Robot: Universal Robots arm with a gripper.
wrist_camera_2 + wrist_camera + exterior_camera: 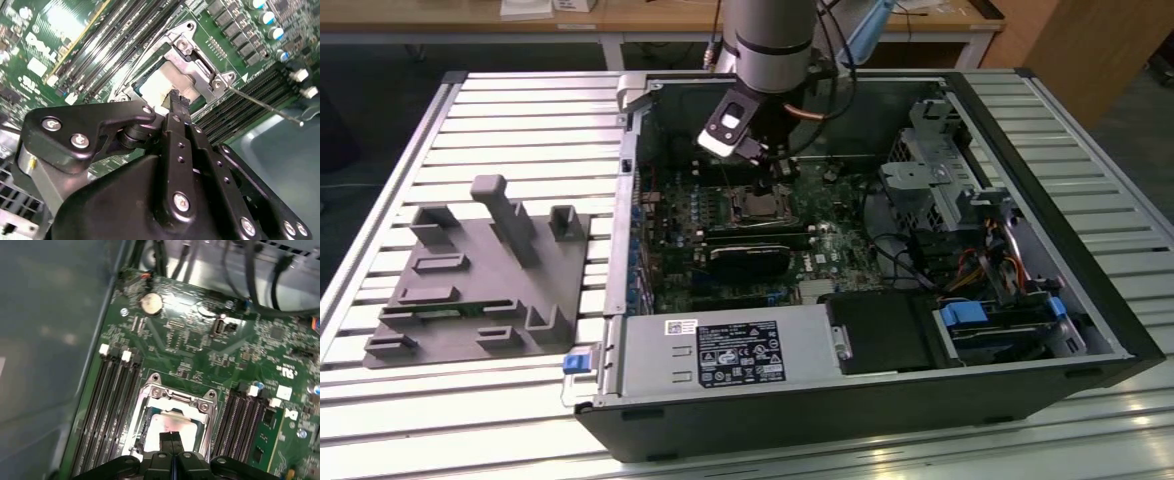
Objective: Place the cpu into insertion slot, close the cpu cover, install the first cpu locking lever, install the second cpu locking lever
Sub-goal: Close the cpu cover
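The pale grey cpu [172, 422] lies in the insertion slot [757, 205] on the green motherboard. The silvery cpu cover [176, 399] lies flat around it, and the chip shows through its window. My gripper [171, 436] is shut with nothing between its black fingertips, which hang just over the chip's edge. In the second wrist view the gripper [176, 97] stands over the cpu [159, 86], beside the cpu cover [194, 61]. A thin metal lever rod [265, 105] sticks out sideways from the socket corner. In the exterior view the gripper [775, 168] hangs inside the open computer case.
Long black memory slots [112, 405] flank the socket on both sides. The silver-grey power supply box [720, 352] sits at the case's near edge, and drive bays with cables [947, 190] fill the exterior view's right. A grey moulded fixture [474, 275] rests on the slatted table.
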